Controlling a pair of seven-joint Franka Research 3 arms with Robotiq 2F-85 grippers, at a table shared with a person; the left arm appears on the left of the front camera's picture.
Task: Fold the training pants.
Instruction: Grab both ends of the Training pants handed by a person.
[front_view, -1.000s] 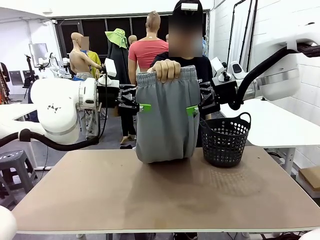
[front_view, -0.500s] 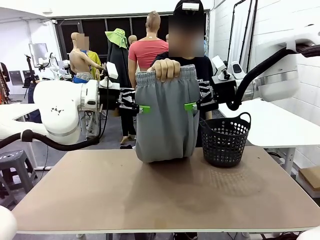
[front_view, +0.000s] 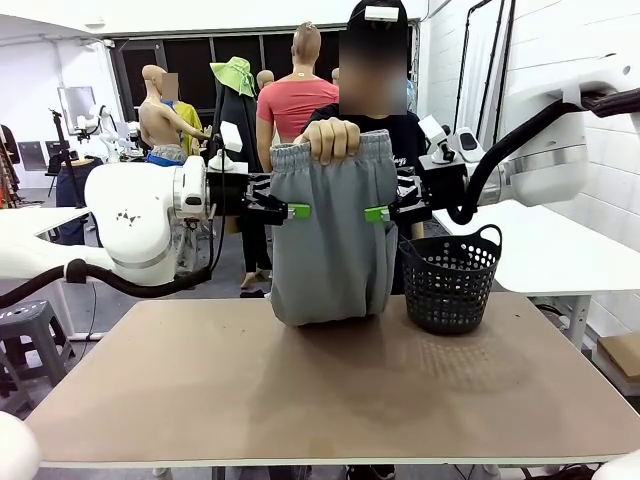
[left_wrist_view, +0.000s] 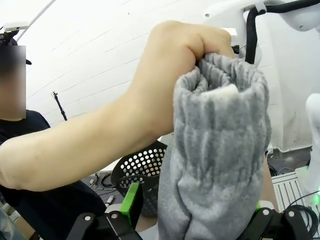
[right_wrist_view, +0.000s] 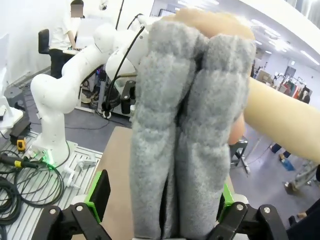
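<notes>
Folding not begun: training pants (front_view: 330, 250) hang bunched from the person's hand (front_view: 332, 140). Left gripper (front_view: 297, 211) and right gripper (front_view: 377, 213) flank the pants, jaws spread, nothing pinched.

Brown table (front_view: 300, 400), front view: a flat rectangular top with a pale edge. Black mesh basket (front_view: 448, 285): upright on the far part of the table, right of centre, its loop handle raised; in the left wrist view its perforated wall (left_wrist_view: 142, 167) shows. White table (front_view: 540, 255): behind and right of the basket. Grey stool (front_view: 30, 325): on the floor at far left. Cardboard box (front_view: 622, 352): low at the right edge. Black cables (right_wrist_view: 20, 185): coiled on the slatted metal base, right wrist view.
</notes>
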